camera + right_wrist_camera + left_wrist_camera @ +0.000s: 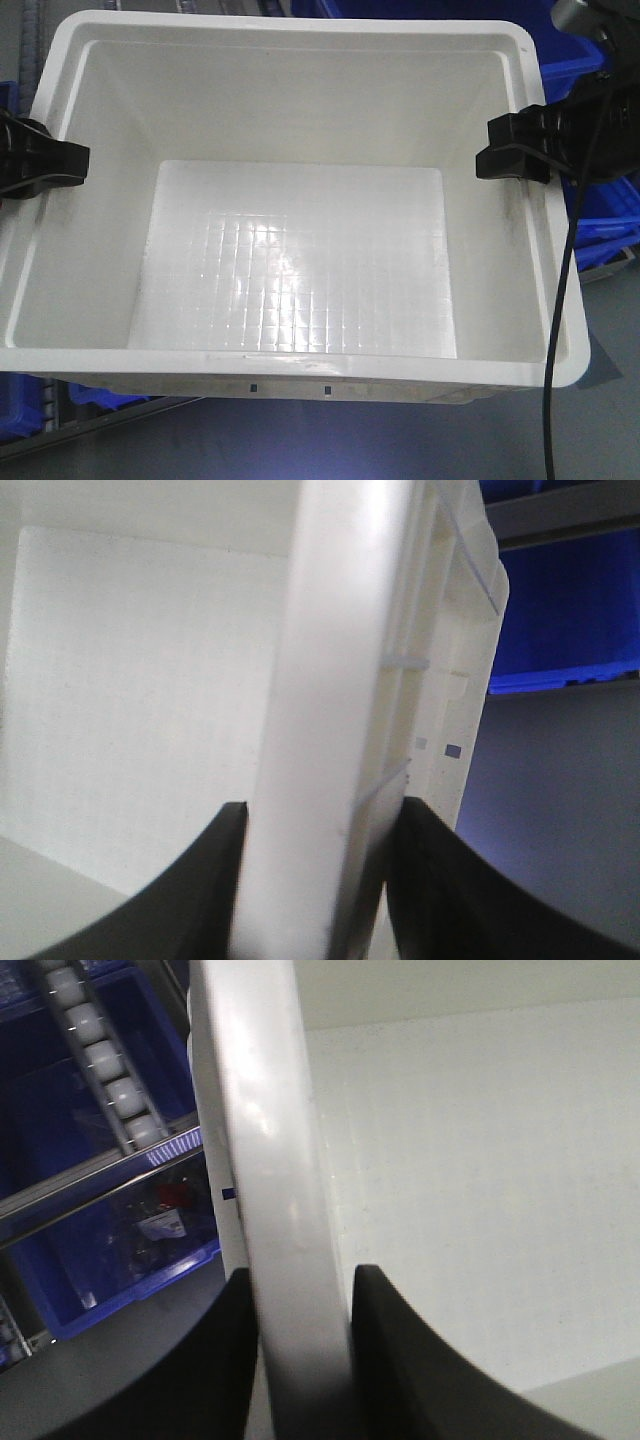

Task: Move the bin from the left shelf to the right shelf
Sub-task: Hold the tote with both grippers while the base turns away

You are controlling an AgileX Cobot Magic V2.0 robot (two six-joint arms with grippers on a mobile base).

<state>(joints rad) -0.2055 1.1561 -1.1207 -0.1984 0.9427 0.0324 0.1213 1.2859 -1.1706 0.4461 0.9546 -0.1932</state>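
The bin (300, 35), a large white empty tote with a thick rolled rim, fills the front view and is held up off the floor. My left gripper (62, 163) is shut on its left rim, and my right gripper (500, 155) is shut on its right rim. In the left wrist view the rim of the bin (275, 1180) runs between the two black fingers of the left gripper (300, 1290). The right wrist view shows the same for the bin (330, 680) and the right gripper (320, 815). The bin's printed side is hidden.
Blue plastic bins (575, 55) stand on shelving behind and to the right, more (30, 410) at lower left. A roller track (100, 1060) with a blue bin (110, 1260) under it lies left of the tote. Grey floor (400, 440) shows below. A black cable (560, 300) hangs from the right arm.
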